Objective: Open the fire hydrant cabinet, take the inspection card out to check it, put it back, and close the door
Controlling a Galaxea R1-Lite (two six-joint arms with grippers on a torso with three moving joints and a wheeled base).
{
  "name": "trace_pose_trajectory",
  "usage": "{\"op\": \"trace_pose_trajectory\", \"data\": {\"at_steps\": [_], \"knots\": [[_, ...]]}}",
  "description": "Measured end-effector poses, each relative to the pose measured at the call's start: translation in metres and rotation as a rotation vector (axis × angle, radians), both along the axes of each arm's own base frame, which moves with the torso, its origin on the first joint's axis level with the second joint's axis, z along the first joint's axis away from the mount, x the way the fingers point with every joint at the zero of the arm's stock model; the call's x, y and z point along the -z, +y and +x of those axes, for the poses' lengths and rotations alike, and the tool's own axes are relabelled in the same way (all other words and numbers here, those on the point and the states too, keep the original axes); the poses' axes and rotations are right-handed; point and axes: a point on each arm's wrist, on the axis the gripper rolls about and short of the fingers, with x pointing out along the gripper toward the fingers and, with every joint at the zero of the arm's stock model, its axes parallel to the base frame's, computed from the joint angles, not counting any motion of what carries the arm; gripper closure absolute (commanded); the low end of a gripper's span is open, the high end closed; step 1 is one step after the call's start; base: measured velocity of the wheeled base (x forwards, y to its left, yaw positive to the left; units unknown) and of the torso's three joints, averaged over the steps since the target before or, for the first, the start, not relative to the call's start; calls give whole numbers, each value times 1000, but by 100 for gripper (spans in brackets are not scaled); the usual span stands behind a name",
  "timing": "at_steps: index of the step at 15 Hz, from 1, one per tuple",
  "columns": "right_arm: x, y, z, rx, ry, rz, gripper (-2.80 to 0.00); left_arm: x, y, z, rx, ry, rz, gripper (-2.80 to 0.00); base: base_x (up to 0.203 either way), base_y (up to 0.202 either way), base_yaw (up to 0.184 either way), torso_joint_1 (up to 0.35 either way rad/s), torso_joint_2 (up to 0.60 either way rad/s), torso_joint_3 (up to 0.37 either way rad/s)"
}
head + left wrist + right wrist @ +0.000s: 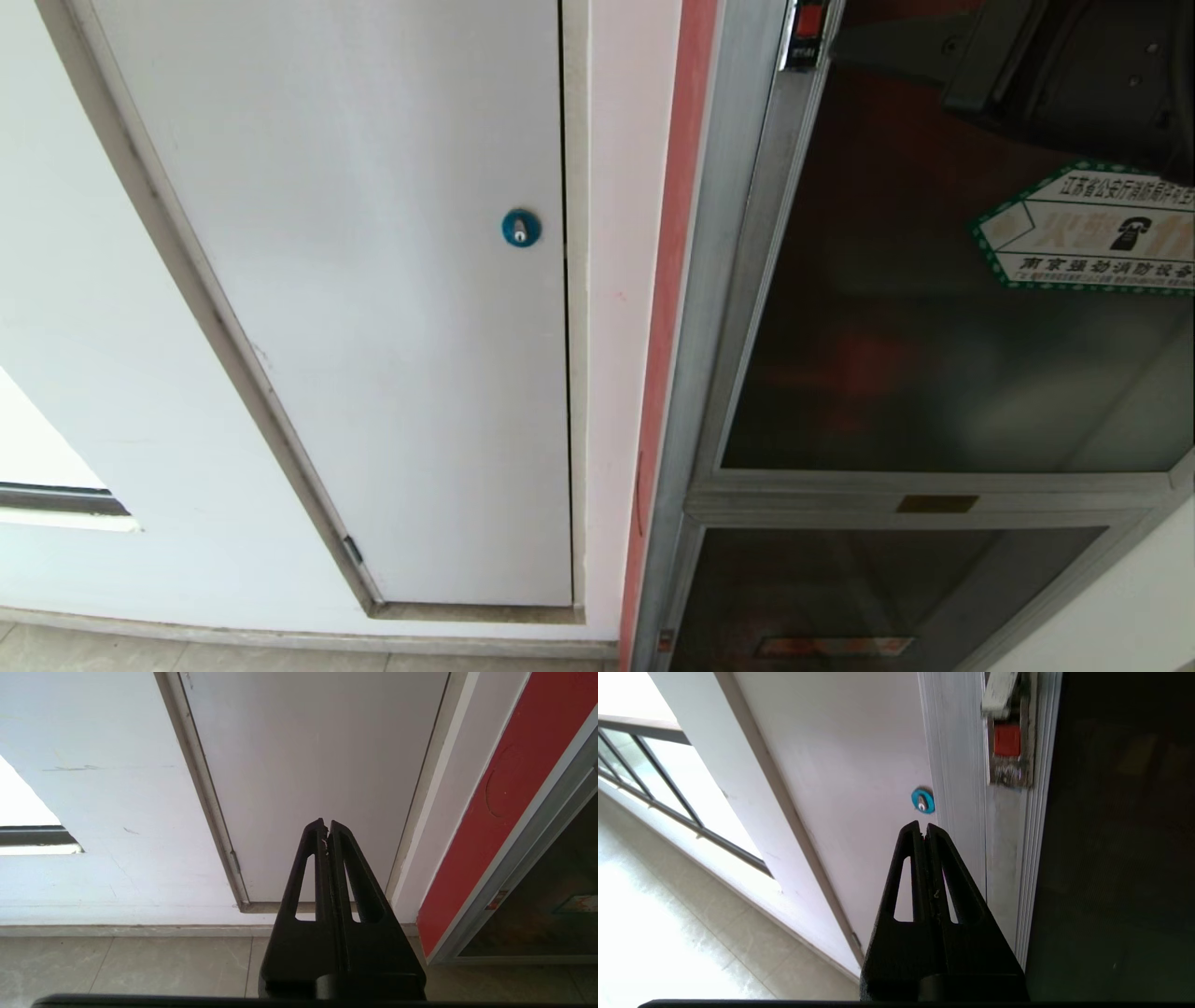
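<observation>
The fire hydrant cabinet (709, 280) fills the right side of the head view, a tall unit with a silver aluminium frame set into the wall, a red strip running down its left edge. Its door (934, 373) is shut: a large panel of dark tinted glass in a silver frame, through which only dim red shapes show. A white hexagonal sticker (1092, 233) with a green border and printed characters sits on the glass at the upper right, and a small red latch (808, 21) is fixed at the top of the door's left frame. Below the door is a smaller lower glass door (868, 597) with a faint red label. The inspection card is not visible in any view. To the left of the cabinet is a plain white panel door (373, 280) with a blue round lock (521, 228), and pale floor tiles (140, 966) run along the foot of the wall. The right hand (923, 828) has its fingers pressed together, holding nothing; it hangs in front of the cabinet's left frame, below the red latch and near the blue lock. The left hand (326, 826) is also closed tight and empty, low down in front of the white panel door, near the floor.
</observation>
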Motion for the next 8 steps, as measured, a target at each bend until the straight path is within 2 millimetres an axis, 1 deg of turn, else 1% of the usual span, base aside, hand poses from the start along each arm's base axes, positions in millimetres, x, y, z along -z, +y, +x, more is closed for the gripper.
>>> {"op": "trace_pose_trajectory", "data": {"at_steps": [4, 8], "knots": [[-27, -6, -9, -1, -33, 23, 0, 0, 0, 0, 0, 0, 0, 0, 0, 0, 0, 0, 0, 0], [-43, -6, -8, 4, -45, 30, 0, 0, 0, 0, 0, 0, 0, 0, 0, 0, 0, 0, 0, 0]]}}
